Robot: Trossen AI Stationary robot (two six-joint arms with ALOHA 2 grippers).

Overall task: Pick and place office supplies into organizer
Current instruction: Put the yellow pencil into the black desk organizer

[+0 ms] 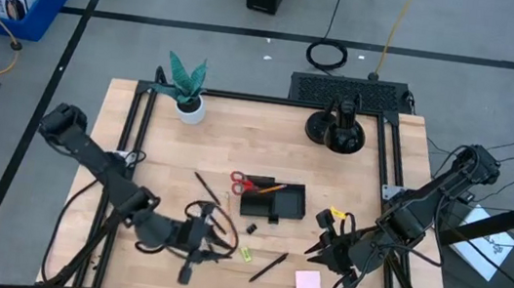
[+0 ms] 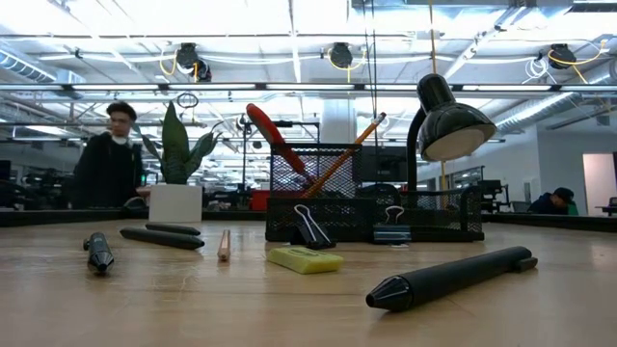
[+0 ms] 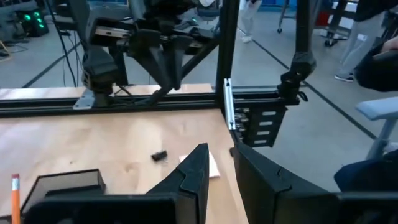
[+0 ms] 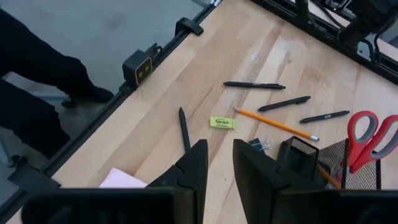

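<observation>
The black mesh organizer [image 1: 272,202] stands mid-table, with the red-handled scissors [image 1: 247,184] and an orange pencil [image 2: 347,154] leaning in it. Loose on the wood lie slim black pens [image 4: 284,103], another pencil [image 4: 277,124], a yellow-green piece [image 1: 246,254], a black pen [image 1: 268,266], black clips [image 2: 310,228] against the organizer's near wall, and a pink sticky-note pad [image 1: 309,284]. My left gripper [image 1: 221,245] hovers near-left of the organizer, open by a narrow gap with nothing in it. My right gripper [image 1: 321,253] hovers near-right of it, also narrowly open with nothing in it.
A plant in a white pot [image 1: 188,91] stands at the far left and a black desk lamp on a round base [image 1: 337,129] at the far right. Black rails [image 3: 124,102] frame the table. A person [image 2: 111,154] stands beyond the far edge.
</observation>
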